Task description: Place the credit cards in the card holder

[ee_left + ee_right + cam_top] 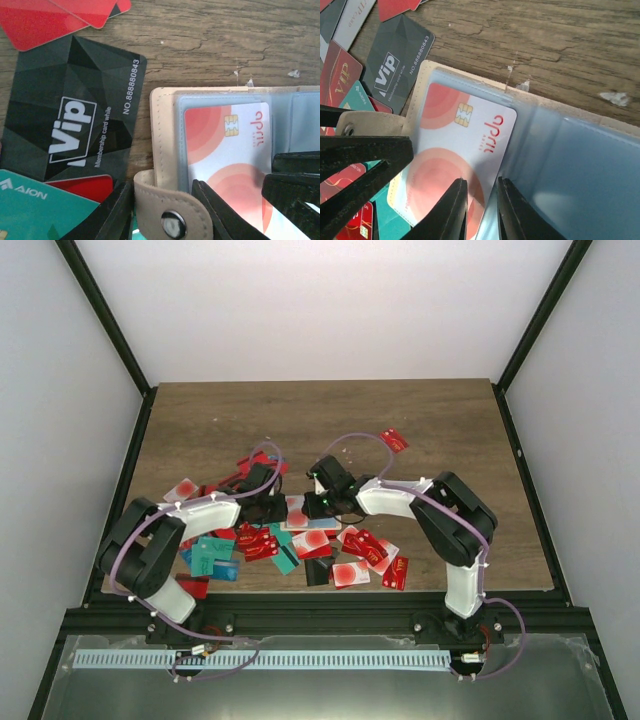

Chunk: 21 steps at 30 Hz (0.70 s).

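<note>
The beige card holder (162,125) lies open on the wooden table, its light blue sleeves (580,170) facing up. A white credit card with red circles (465,135) sits in the left sleeve (225,145). My left gripper (162,200) is shut on the holder's snap tab (172,210). My right gripper (481,182) stands slightly open, its two fingers astride the card's right edge with a narrow gap between them. From above, both grippers (272,502) (312,505) meet over the holder amid the scattered cards.
A black VIP card (75,110) lies just left of the holder, with red cards (50,15) beyond it and a teal one (40,205) nearer. Many loose cards (365,550) cover the table's front. One red card (395,440) lies apart at the back right.
</note>
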{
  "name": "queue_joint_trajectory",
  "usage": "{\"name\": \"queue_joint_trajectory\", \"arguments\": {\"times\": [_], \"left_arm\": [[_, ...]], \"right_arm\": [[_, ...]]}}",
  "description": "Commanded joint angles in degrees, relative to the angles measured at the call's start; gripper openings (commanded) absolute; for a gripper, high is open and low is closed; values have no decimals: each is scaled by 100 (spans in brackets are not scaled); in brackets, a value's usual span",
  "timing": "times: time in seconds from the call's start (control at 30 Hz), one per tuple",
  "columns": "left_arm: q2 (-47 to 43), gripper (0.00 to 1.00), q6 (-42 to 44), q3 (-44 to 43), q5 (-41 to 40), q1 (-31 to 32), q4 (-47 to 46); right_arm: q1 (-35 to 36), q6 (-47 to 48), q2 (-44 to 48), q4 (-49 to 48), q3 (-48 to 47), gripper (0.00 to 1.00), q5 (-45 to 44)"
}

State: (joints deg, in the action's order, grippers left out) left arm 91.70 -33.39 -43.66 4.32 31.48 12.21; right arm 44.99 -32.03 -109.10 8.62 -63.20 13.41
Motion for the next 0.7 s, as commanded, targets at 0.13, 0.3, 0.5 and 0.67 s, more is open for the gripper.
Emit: {"name": "queue_joint_trajectory", "arguments": {"times": [0.13, 0.3, 0.5, 0.67], "left_arm": [[-636, 38, 122, 66, -163, 36, 492], [-1092, 43, 319, 48, -102, 252, 728], [-1506, 46, 436, 90, 321, 789, 599], [-1381, 46, 321, 33, 701, 1476, 46]], "right_arm": [[71, 176, 963, 609, -8, 25, -163], [64, -105, 1954, 744, 746, 32, -74], [62, -702, 3234, 1654, 1700, 41, -538], [45, -1397, 4330, 2683, 2261, 69, -849]]}}
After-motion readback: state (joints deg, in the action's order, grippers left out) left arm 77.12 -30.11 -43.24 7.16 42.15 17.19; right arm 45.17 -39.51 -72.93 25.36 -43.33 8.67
